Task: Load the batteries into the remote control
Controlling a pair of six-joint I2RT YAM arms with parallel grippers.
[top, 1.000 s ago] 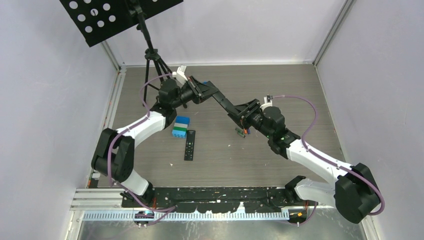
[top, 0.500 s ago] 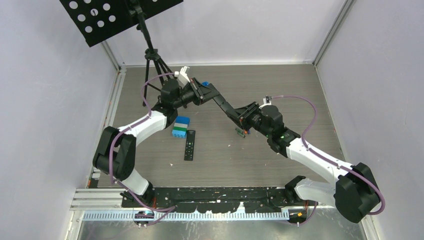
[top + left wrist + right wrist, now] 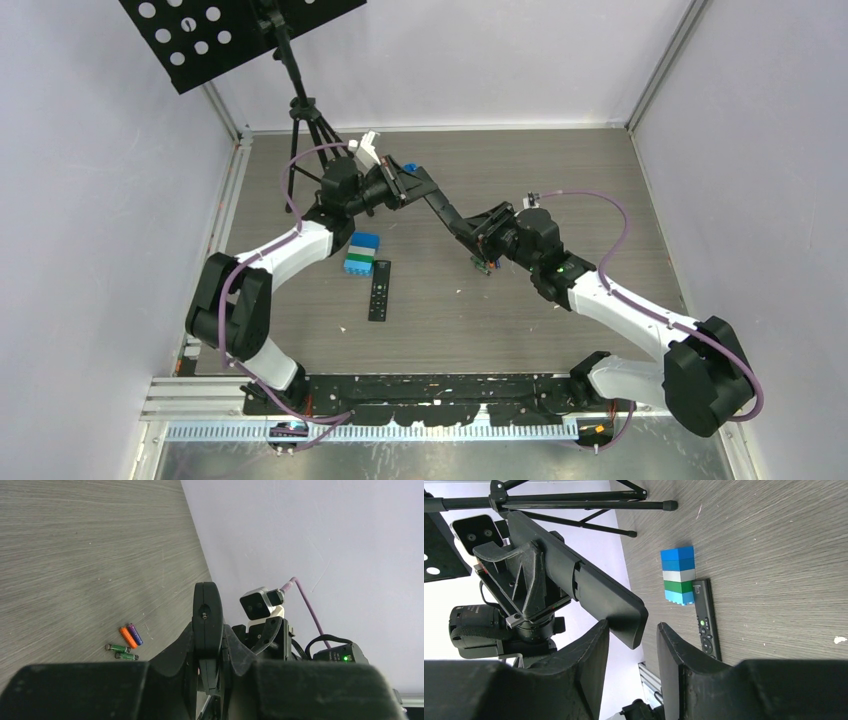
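My left gripper point(image 3: 400, 186) is shut on the remote control point(image 3: 445, 211), a slim black bar held in the air and slanting down toward the right arm. In the left wrist view it shows edge-on point(image 3: 207, 615) between the shut jaws point(image 3: 209, 631). My right gripper point(image 3: 479, 230) stands open around the bar's free end point(image 3: 626, 612); that end lies against one finger with a gap to the other point(image 3: 633, 630). The batteries point(image 3: 126, 643), one orange, one purple and two green, lie together on the table, below the right gripper point(image 3: 485, 265).
A second black remote with buttons point(image 3: 379, 290) point(image 3: 706, 622) lies flat beside a blue, white and green brick stack point(image 3: 362, 253) point(image 3: 679, 575). A tripod point(image 3: 303, 125) carrying a black perforated board point(image 3: 230, 30) stands at the back left. Walls close three sides.
The right arm has shifted slightly down, bringing its open jaws further over the bar's free end. The left arm and its grip look unchanged.
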